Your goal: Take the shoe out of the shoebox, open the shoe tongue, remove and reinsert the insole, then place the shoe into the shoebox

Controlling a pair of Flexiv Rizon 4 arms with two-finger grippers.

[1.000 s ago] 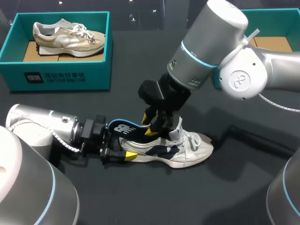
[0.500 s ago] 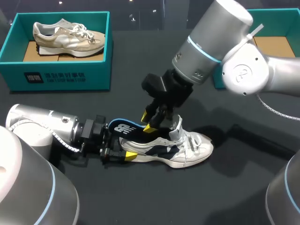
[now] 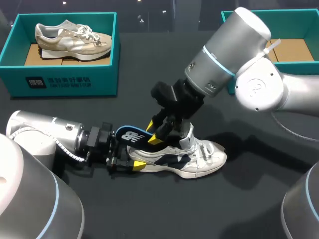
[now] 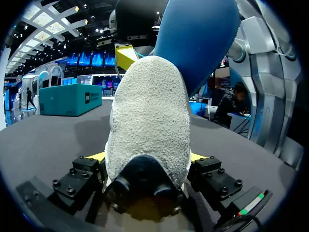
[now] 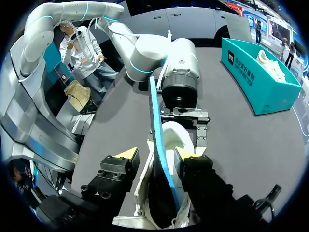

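Both low: left tool (image 4: 147, 157) clamps shoe (image 3: 194, 159) heel; tilted right tool (image 5: 157, 154) gapes astride insole (image 3: 130, 135).

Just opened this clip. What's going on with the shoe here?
The shoe lies on the table, out of its box. The left claw is clamped on its heel. The blue insole sticks up out of the shoe's opening, heel end raised. The right claw hangs over it, open, with the insole between its fingers but not pinched. The other shoe sits in the teal shoebox at the far left.
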